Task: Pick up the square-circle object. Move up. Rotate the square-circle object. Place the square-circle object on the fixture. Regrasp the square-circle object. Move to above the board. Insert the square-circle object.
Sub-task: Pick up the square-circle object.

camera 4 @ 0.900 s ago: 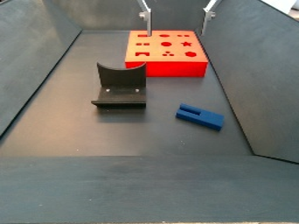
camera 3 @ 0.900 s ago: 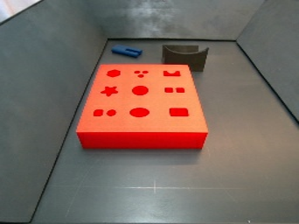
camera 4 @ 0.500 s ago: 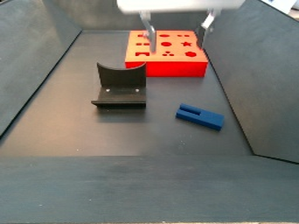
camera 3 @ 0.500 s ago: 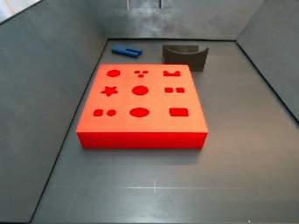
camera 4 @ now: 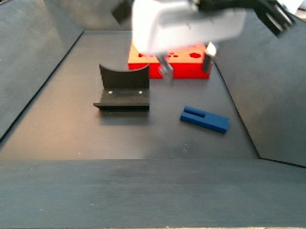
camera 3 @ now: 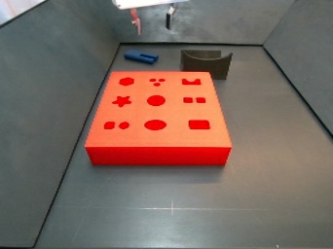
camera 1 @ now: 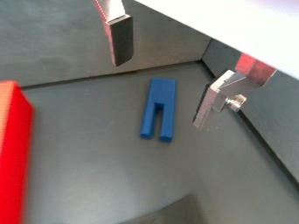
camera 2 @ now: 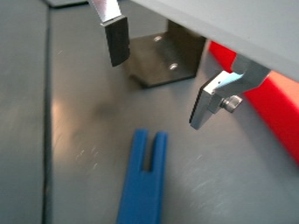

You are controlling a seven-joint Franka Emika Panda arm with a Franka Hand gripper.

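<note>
The square-circle object (camera 3: 140,57), a small blue block with two prongs, lies flat on the floor by the back wall, next to the board's far corner; it shows in both side views (camera 4: 205,118) and both wrist views (camera 1: 158,109) (camera 2: 142,179). My gripper (camera 3: 152,19) hangs open well above it, with nothing between the silver fingers (camera 1: 117,39). In a wrist view the gripper (camera 1: 163,70) is over the block's solid end. The dark fixture (camera 3: 207,62) stands beside the block (camera 2: 163,57). The red board (camera 3: 156,112) fills the middle of the floor.
Grey walls enclose the floor on all sides; the blue block lies close to one of them (camera 1: 233,166). In a side view my gripper body (camera 4: 180,31) hides much of the board (camera 4: 187,72). The fixture (camera 4: 122,88) stands beside the block.
My gripper has come down from the top edge and moved toward the blue block, growing much larger in a side view. Block, fixture and board have not moved.
</note>
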